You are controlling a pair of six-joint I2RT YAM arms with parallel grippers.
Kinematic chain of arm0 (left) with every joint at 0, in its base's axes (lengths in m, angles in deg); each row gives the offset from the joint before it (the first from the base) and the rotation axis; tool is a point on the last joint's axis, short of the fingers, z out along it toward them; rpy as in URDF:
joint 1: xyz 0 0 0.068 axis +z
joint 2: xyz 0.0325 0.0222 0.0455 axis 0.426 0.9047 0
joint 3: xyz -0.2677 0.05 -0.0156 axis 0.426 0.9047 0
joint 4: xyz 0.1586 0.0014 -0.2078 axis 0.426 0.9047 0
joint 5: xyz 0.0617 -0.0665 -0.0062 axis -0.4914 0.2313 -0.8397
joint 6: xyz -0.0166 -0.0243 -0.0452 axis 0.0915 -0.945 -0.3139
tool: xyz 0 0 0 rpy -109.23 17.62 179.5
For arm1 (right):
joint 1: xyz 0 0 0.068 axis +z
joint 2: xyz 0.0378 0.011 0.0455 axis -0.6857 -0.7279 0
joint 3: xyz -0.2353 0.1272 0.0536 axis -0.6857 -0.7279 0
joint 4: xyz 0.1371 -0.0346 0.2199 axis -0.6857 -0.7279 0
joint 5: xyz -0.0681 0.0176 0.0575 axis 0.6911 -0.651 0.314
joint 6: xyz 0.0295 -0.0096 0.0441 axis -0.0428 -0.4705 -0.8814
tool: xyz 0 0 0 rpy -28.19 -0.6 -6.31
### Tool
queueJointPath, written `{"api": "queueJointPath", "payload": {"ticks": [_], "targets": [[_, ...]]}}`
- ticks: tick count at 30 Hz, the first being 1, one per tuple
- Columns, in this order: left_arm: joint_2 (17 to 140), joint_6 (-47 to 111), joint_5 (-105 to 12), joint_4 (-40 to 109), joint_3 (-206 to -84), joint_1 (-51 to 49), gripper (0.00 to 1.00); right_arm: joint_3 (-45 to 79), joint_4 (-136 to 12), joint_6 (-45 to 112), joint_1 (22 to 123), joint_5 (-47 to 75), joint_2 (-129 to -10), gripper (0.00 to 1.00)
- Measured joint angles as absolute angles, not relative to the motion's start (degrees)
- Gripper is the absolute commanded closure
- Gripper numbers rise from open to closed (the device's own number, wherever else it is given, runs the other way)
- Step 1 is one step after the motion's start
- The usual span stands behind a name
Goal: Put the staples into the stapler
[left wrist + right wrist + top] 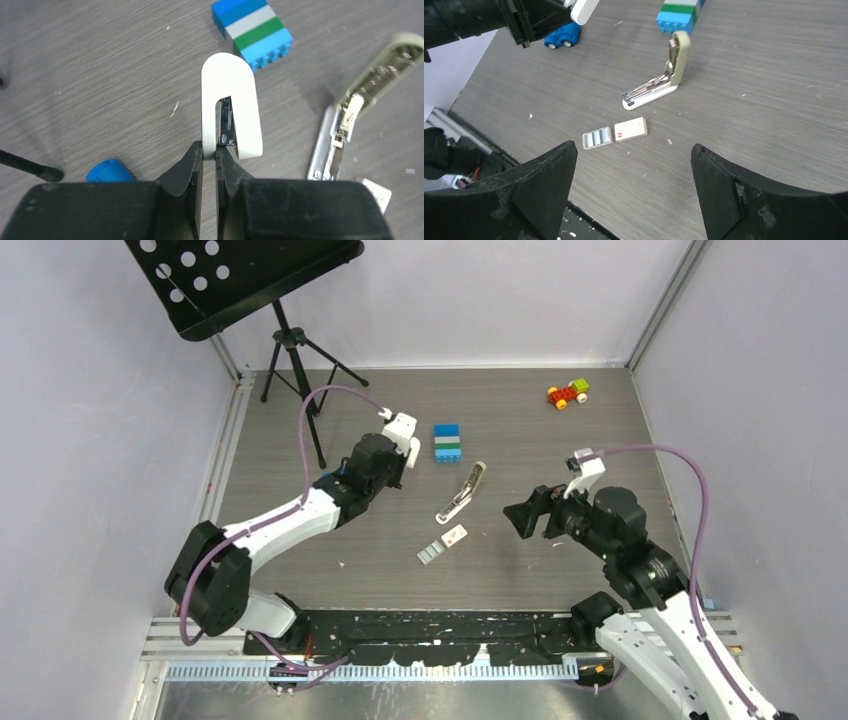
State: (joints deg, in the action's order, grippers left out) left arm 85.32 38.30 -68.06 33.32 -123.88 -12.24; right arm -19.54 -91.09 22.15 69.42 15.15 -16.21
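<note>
The stapler [462, 492] lies open at mid-table, its beige-grey top [679, 55] hinged up from the white base [649, 93]; in the left wrist view the stapler [360, 105] shows at the right. The staples [430, 553] lie as silvery strips [597, 138] beside a small white red-marked box [631, 129], in front of the stapler. My left gripper [216, 150] is shut on one leg of a white curved clip-like piece [231, 100], held above the table left of the stapler [400, 428]. My right gripper [522, 520] hovers open [633, 147] to the right of the staples, holding nothing.
A blue, grey and green block stack [447, 443] stands just behind the stapler. A blue toy car [562, 36] sits under my left arm. A red, yellow and green toy [567, 393] is at the back right. A music stand [290, 350] stands at the back left.
</note>
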Motion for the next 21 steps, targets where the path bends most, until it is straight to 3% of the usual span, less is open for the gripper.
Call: {"api": "queueJointPath", "payload": {"ticks": [10,21], "targets": [[77.0,56.4,-62.9,35.6,-118.9,-23.8,1.0,-15.5,-91.2,18.9,69.4,7.7,-28.4,0.15],[72.2,71.2,-53.2,36.7,-115.4,-29.7,1.0,-14.1,-88.8,16.4,69.4,-1.3,-38.2,0.24]]}}
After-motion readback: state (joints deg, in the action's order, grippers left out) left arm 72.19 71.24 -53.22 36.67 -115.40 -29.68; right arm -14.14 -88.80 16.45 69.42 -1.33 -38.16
